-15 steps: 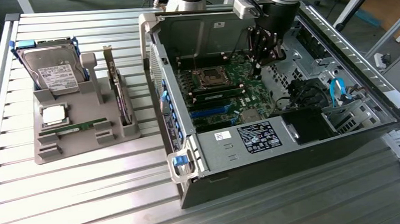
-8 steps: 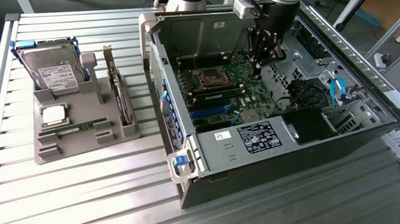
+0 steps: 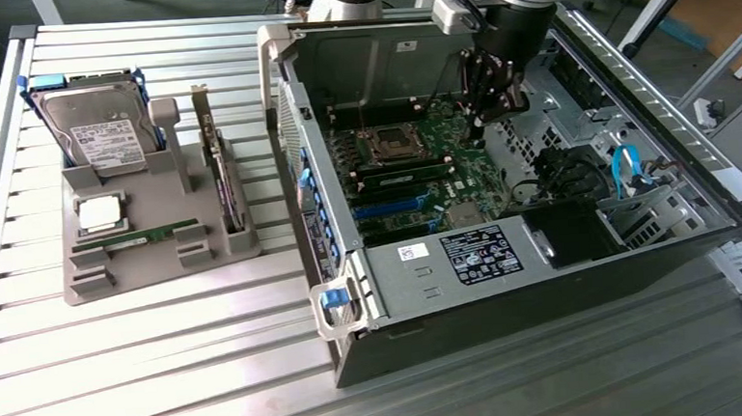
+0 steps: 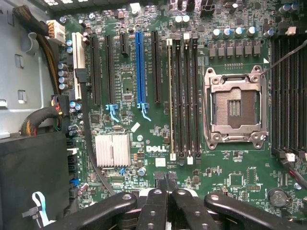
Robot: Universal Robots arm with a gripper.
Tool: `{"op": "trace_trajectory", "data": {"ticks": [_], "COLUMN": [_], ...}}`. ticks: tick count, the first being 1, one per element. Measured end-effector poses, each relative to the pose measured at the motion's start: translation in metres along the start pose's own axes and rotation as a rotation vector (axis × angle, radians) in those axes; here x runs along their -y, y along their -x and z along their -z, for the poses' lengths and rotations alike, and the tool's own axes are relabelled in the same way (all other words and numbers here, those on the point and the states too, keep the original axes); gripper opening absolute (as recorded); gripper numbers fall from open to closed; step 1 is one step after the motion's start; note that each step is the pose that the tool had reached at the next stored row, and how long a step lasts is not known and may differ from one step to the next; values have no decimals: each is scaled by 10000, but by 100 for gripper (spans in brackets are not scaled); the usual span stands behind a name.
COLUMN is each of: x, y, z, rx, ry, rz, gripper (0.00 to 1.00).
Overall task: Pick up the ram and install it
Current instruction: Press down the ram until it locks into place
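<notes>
1. Exterior view — ram (image 3: 151,232): a long, thin green stick, lying flat in a slot at the near edge of the grey holder tray (image 3: 155,269), on the table (image 3: 160,347) at the exterior view's left. Well apart from the arm.
2. Exterior view — same tray also carries a silver square processor chip (image 3: 101,214) just behind the ram, a grey hard drive (image 3: 107,137) with blue rails standing at the back, and an upright card (image 3: 225,183) on its right edge.
3. Exterior view — open computer case (image 3: 504,258) at the exterior view's right, its green motherboard (image 3: 434,180) exposed.
4. Exterior view — gripper (image 3: 491,99): black, hanging inside the case above the motherboard; jaws drawn together, nothing between them.
5. Wrist view — gripper (image 4: 169,184): fingertips meet at the middle, fully closed and empty, over the board near the Dell lettering (image 4: 157,149).
6. Wrist view — empty processor socket (image 4: 235,109) with silver frame; black memory slots (image 4: 184,96) run beside it, a blue expansion slot (image 4: 139,67) further along.
</notes>
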State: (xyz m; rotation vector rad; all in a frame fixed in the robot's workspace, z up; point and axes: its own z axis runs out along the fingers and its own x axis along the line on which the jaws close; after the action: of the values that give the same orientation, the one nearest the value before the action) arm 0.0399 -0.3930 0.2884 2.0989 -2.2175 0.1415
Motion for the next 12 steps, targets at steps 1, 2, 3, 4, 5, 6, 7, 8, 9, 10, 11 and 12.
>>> {"op": "trace_trajectory", "data": {"ticks": [1,2,3,4,5,6,7,8,9,10,11,12], "x": [0,0,0,0,0,0,0,0,0,0,0,0], "y": [0,0,0,0,0,0,0,0,0,0,0,0], "z": [0,0,0,0,0,0,0,0,0,0,0,-1], "rx": [0,-2,-2,-3,-3,-4,-4,-4,-4,-5,-6,-5], "ry": [8,20,32,40,50,58,64,69,75,81,87,92], "rz": [-61,-155,-254,-316,-398,-465,-511,-549,-593,-642,-689,-736], "gripper": [11,11,11,11,11,11,11,11,11,11,11,11]}}
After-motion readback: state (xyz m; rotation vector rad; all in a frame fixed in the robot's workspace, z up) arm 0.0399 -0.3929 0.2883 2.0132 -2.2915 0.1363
